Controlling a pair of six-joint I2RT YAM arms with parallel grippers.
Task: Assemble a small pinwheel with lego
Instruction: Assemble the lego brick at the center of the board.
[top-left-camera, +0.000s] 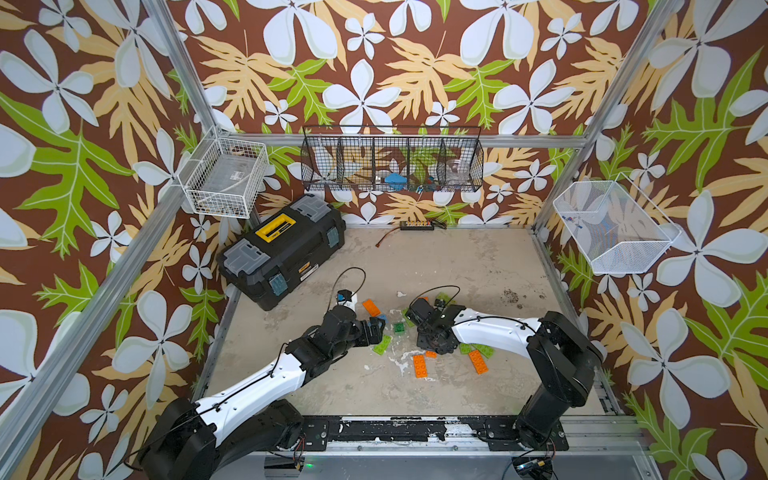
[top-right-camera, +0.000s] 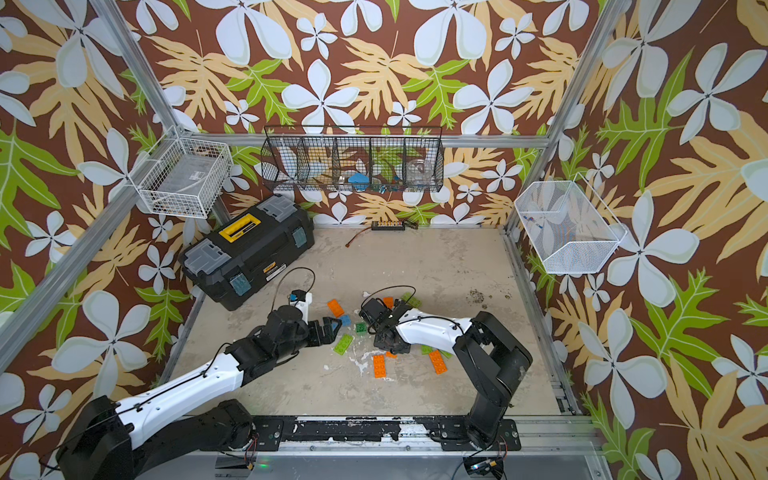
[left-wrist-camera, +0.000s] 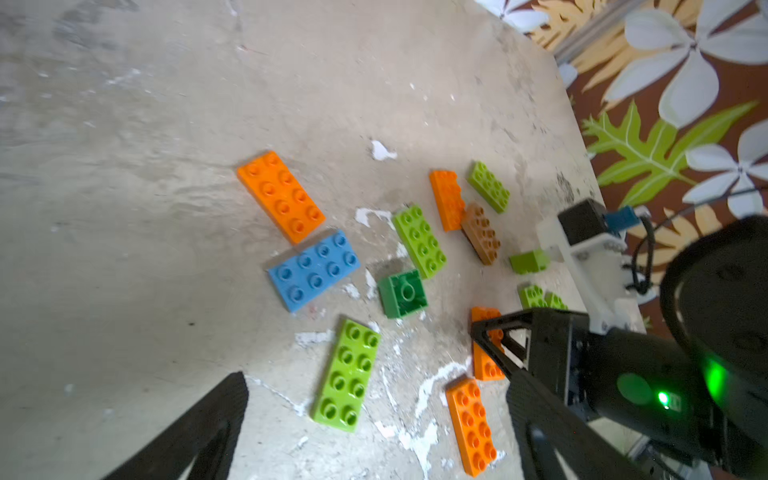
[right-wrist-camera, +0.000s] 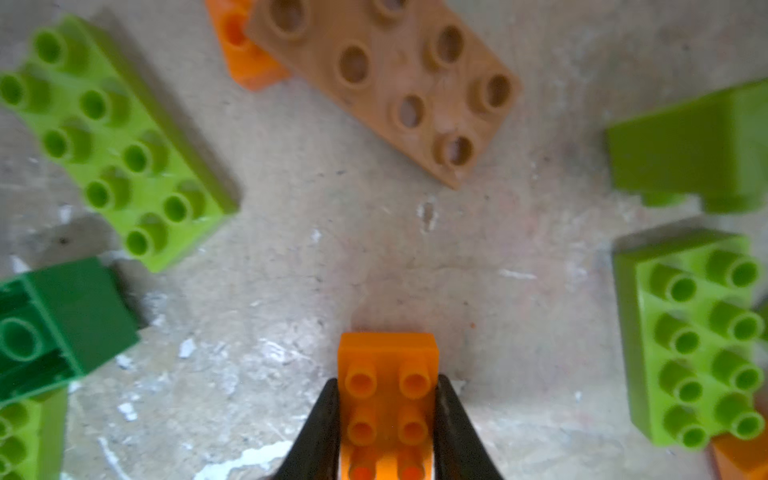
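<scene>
Right gripper (right-wrist-camera: 386, 384) clamped on the sides of an orange brick (right-wrist-camera: 388, 353) mid-table (top-left-camera: 457, 257), dark green square (top-left-camera: 400, 328) at its ten o'clock, tan brick (right-wrist-camera: 386, 79) and lime bricks (right-wrist-camera: 120, 137) crowding close, left gripper (left-wrist-camera: 376, 376) spread wide, empty

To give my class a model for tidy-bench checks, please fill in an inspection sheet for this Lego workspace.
Surface: worn grey tabletop, white chipped patches.
Job's things: lego bricks loose mid-table, mostly orange and lime; one blue brick, one tan brick, one dark green square lying hollow side up.
Clutter: black toolbox at the back left; connector strip by the back wall.
Grippers: left gripper open, empty; right gripper closed on an orange brick.
Cables: black cable loop at each wrist; red wire on the table.
Surroundings: floral walls, white basket, black wire rack, mesh basket.
</scene>
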